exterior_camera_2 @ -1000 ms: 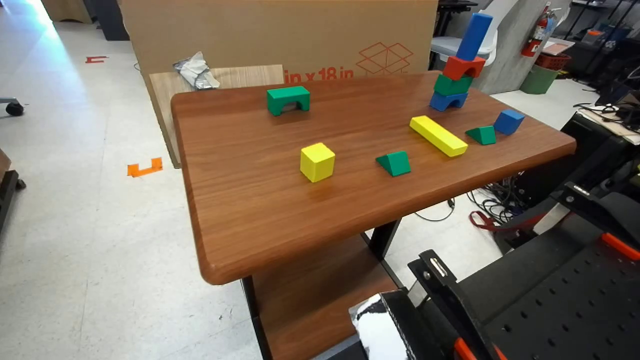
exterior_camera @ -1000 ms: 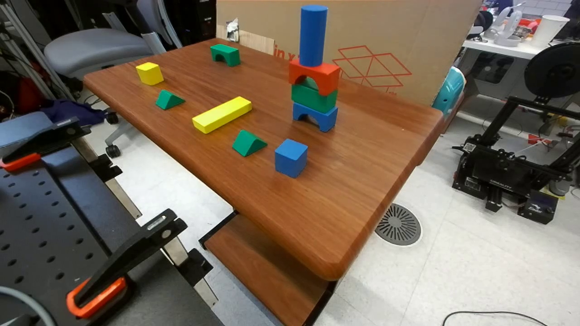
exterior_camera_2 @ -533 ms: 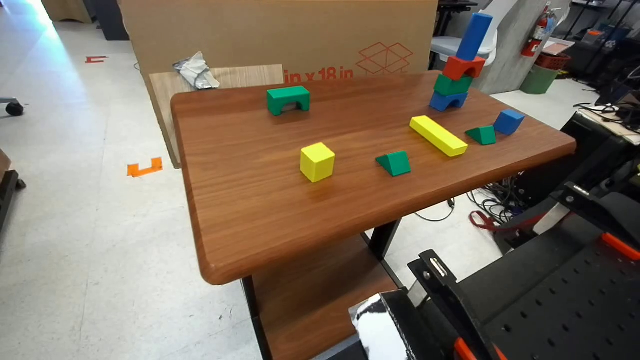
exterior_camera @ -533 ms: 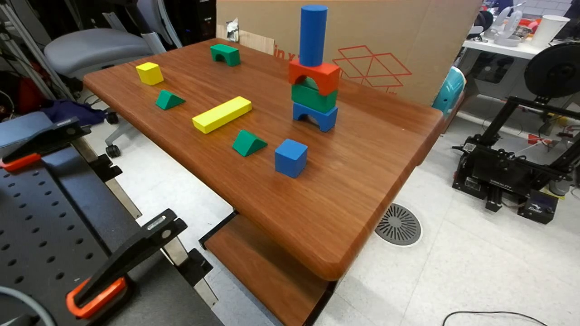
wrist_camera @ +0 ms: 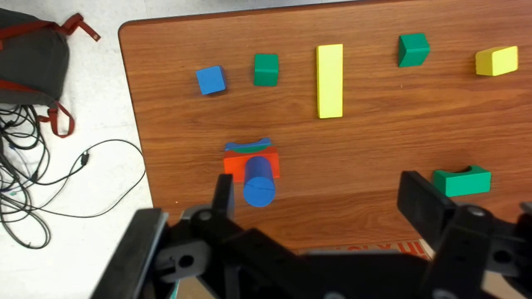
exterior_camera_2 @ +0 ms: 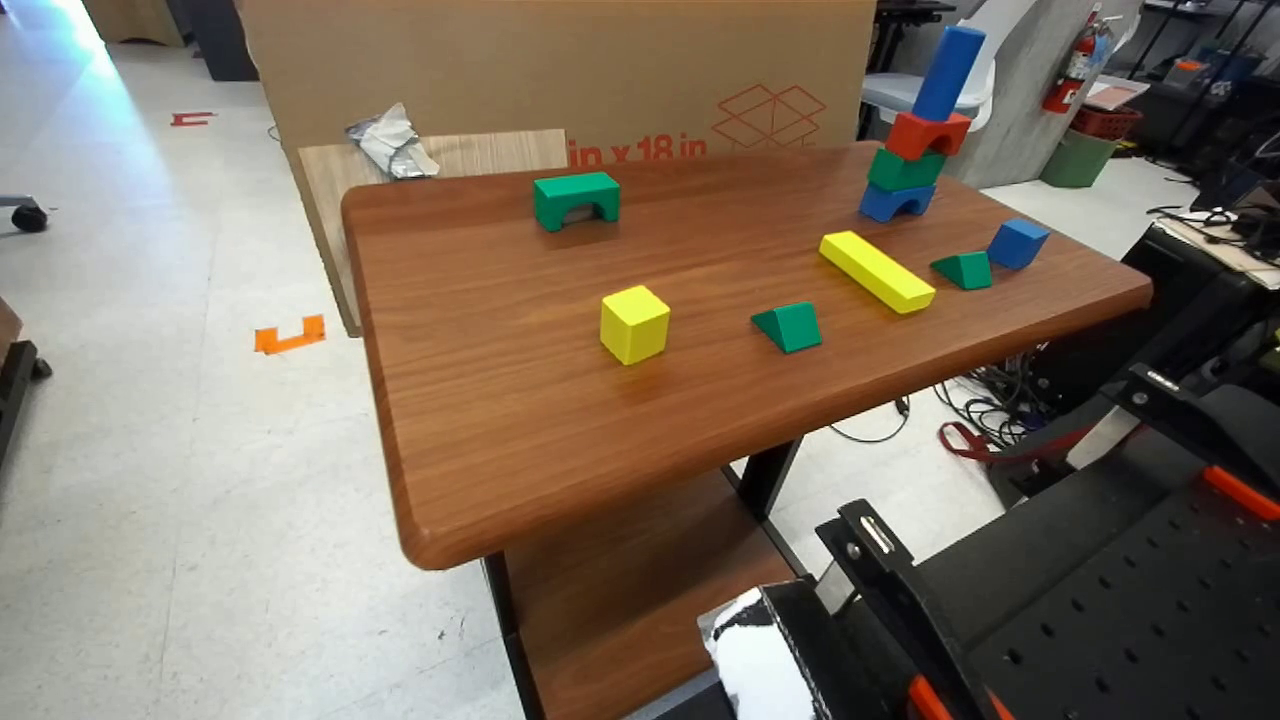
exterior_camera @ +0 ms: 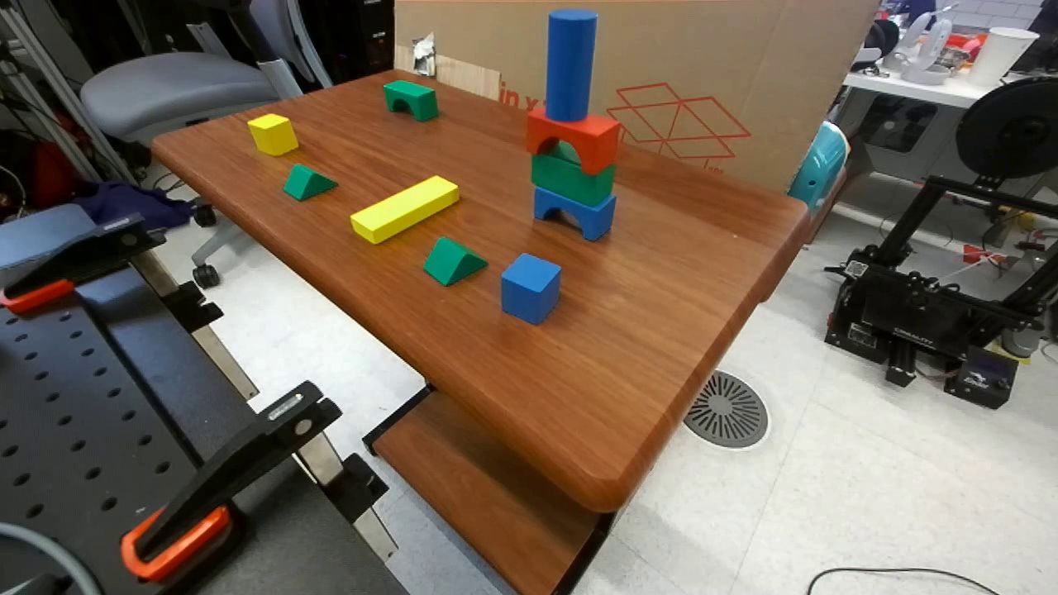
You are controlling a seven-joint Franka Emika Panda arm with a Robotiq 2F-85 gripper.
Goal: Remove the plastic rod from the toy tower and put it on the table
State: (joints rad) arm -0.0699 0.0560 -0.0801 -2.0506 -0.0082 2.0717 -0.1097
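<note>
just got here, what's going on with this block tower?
The robot is meant to take the blue plastic rod off the toy tower and put it on the table. Nothing is being held right now: in the wrist view the end effector is open above the table, not touching the rod. The rod stands on end on the red arch, so removal hasn't happened yet. A yellow bar and a blue cube sit apart from the tower.

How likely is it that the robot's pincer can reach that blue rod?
Probably yes: the pincer is open, and the blue rod sits atop the toy tower with no block touching its sides.
</note>
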